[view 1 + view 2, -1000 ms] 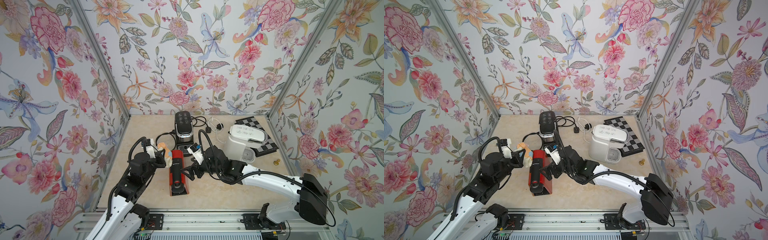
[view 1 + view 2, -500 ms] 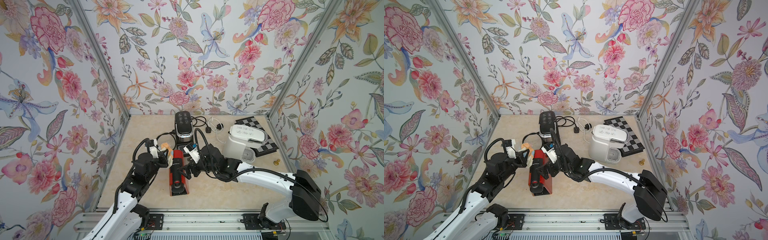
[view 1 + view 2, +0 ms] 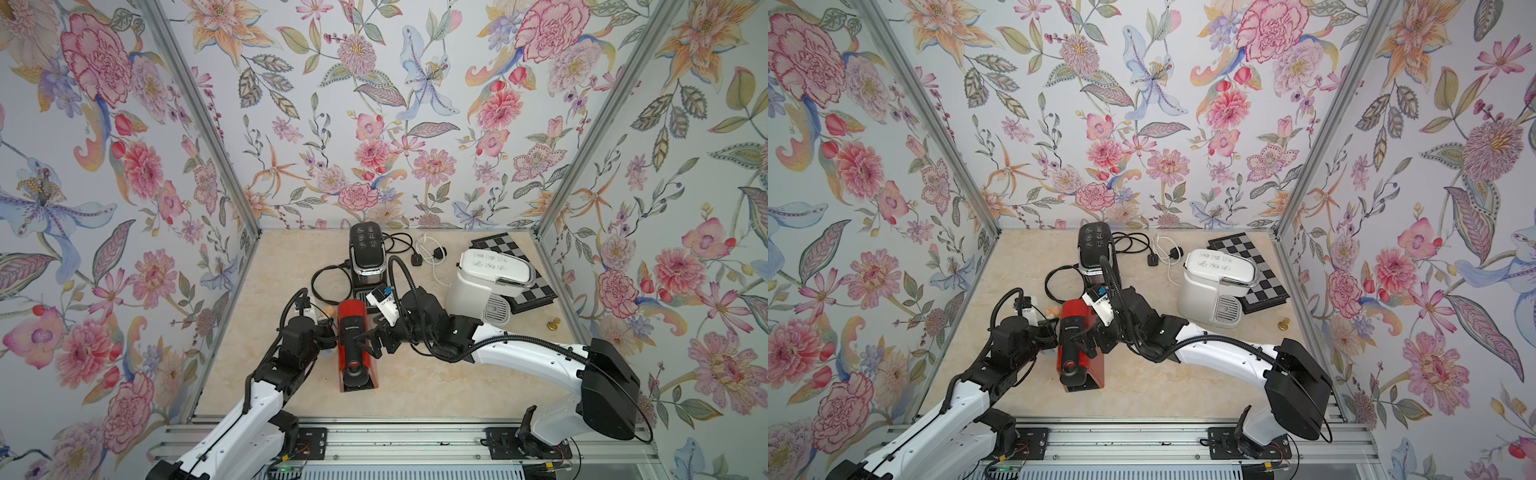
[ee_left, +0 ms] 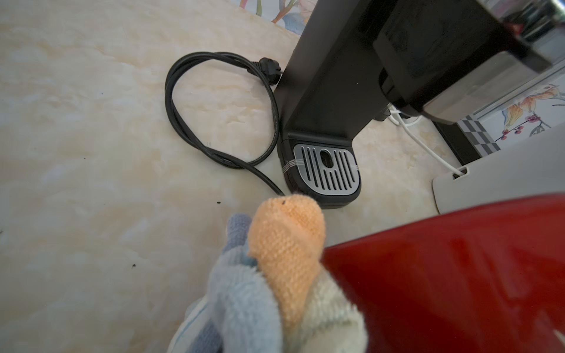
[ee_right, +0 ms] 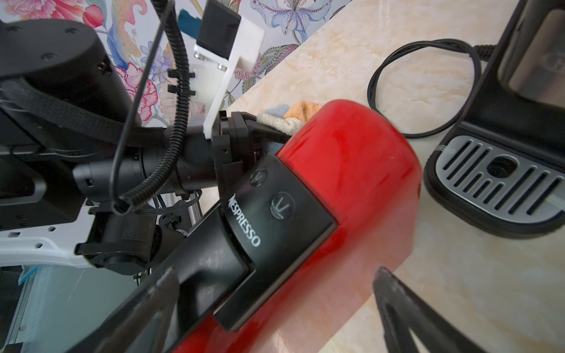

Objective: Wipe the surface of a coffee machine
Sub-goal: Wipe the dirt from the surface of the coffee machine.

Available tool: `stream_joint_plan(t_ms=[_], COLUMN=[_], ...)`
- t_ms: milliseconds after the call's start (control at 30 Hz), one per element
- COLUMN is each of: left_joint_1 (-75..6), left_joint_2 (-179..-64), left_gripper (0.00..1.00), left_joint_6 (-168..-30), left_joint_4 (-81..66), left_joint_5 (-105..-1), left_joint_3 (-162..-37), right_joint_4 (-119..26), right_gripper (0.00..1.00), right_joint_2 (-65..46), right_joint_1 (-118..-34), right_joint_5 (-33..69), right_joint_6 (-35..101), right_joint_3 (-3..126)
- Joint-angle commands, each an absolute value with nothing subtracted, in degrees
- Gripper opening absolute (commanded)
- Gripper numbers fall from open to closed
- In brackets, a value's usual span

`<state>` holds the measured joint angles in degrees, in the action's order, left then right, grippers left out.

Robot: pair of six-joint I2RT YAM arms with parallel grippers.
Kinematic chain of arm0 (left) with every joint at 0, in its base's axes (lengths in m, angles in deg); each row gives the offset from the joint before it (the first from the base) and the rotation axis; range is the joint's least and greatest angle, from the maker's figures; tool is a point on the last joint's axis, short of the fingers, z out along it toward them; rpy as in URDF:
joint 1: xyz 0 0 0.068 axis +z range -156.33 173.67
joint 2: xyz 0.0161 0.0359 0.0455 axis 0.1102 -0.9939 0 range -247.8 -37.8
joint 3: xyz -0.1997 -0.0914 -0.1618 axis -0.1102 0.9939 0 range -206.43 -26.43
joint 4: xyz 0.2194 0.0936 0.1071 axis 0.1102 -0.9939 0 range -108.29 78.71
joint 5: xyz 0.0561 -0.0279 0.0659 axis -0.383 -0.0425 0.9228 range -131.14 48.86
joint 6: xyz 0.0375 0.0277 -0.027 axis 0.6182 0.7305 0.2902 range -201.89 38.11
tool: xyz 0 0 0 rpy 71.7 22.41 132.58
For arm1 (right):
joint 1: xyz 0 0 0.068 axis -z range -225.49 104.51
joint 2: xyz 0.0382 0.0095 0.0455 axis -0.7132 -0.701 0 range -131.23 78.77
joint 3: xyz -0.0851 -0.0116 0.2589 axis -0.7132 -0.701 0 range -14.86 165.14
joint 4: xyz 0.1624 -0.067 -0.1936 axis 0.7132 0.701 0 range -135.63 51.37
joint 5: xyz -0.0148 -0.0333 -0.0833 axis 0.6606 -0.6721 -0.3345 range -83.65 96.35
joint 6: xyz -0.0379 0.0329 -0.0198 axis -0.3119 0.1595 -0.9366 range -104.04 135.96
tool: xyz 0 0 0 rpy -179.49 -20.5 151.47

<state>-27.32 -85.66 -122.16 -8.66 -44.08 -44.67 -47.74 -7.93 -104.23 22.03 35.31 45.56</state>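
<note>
A red coffee machine (image 3: 355, 345) (image 3: 1077, 349) stands mid-table, its black top strip (image 5: 275, 214) marked Nespresso. My left gripper (image 3: 328, 334) (image 5: 263, 134) is shut on a bunched orange, blue and white cloth (image 4: 287, 244) (image 3: 328, 311) (image 5: 293, 117). The cloth presses against the machine's left side near its rear. The left fingertips are hidden under the cloth. My right gripper (image 3: 365, 343) (image 5: 275, 305) is open and straddles the machine from the right. One of its fingers (image 5: 397, 305) hangs clear of the red side, the other over the black top.
Behind the red machine stand a black coffee machine (image 3: 365, 257) with a drip grille (image 4: 325, 168) and a looped black cord (image 3: 328, 282). A white coffee machine (image 3: 486, 282) sits beside a chessboard (image 3: 536, 291) at the right, near a white cable (image 3: 428, 249) and a small brass piece (image 3: 552, 325). Flowered walls enclose three sides.
My right gripper has stayed over the red machine. The left gripper has moved down beside the machine's left side, and less of the cloth shows from above.
</note>
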Motion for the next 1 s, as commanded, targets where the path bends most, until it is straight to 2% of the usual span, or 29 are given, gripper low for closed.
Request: stream_joint_plan(t_ms=[0, 233, 367, 767, 967], left_joint_1=[-27.79, -26.39, -26.02, -27.56, -34.11], left_joint_2=[-87.12, -92.47, -92.47, -70.97, -70.23], left_gripper=[0.0, 0.0, 0.0, 0.0, 0.0], left_joint_6=[-125.18, -127.94, -128.34, -130.69, -132.77], left_joint_4=[-2.72, 5.2, 4.23, -16.46, -24.58], left_joint_5=[-50.37, -56.04, -56.47, -56.34, -46.61], left_joint_3=[-42.44, -38.9, -38.56, -36.36, -37.86], right_joint_4=[-46.47, -46.48, -46.51, -46.45, -46.36], right_gripper=[1.0, 1.0, 1.0, 1.0, 1.0], right_joint_2=[-9.3, -9.98, -10.43, -11.32, -11.23], right_joint_1=[-103.91, -103.9, -103.75, -103.17, -102.82], right_joint_5=[22.42, 23.26, 23.53, 24.75, 25.09], right_joint_6=[35.73, 35.66, 35.76, 35.68, 35.58], right_joint_3=[46.39, 46.74, 46.83, 47.09, 47.01])
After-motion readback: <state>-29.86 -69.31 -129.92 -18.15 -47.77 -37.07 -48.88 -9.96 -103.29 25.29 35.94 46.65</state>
